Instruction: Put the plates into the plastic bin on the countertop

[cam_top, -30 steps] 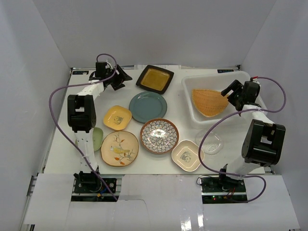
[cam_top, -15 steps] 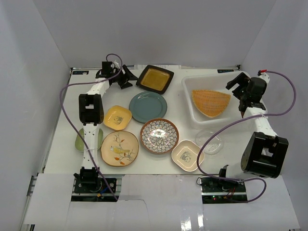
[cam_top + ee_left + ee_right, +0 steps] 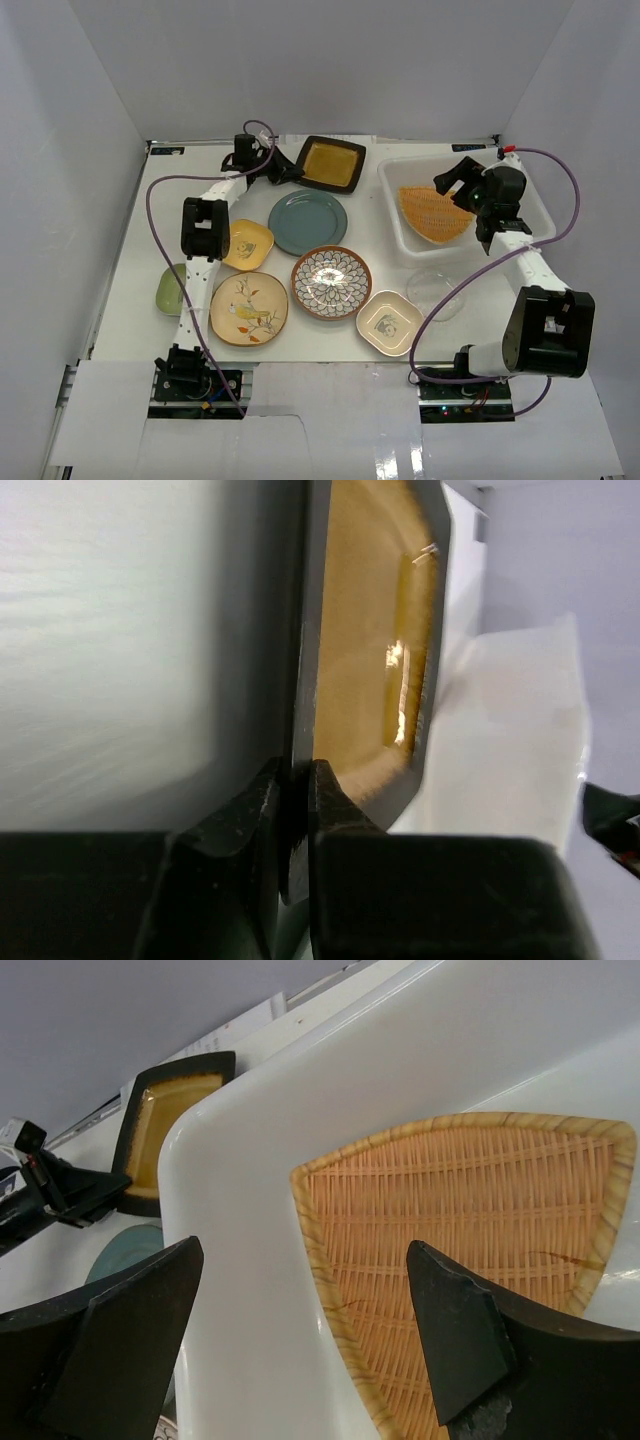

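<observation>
My left gripper (image 3: 284, 171) (image 3: 297, 780) is shut on the left rim of the dark square plate with a yellow centre (image 3: 331, 163) (image 3: 365, 660) (image 3: 165, 1110) at the back of the countertop (image 3: 150, 230). The plastic bin (image 3: 393, 210) (image 3: 250, 1210) stands at the back right and holds a woven fan-shaped plate (image 3: 433, 212) (image 3: 470, 1230). Over the bin's left part hangs my right gripper (image 3: 458, 183) (image 3: 305, 1330), open and holding nothing. A teal plate (image 3: 307, 221), yellow plate (image 3: 245, 243), green plate (image 3: 170, 288), bird plate (image 3: 248, 308), flower plate (image 3: 331, 282), panda plate (image 3: 390, 322) and clear glass plate (image 3: 437, 293) lie on the countertop.
White walls close in the left, back and right of the table. Purple cables loop from both arms over the table sides. The left arm stretches along the left side, above the yellow and green plates.
My left gripper has moved right to the dark square plate and shut on its rim, nudging it slightly right. My right gripper has swung left over the bin, still open.
</observation>
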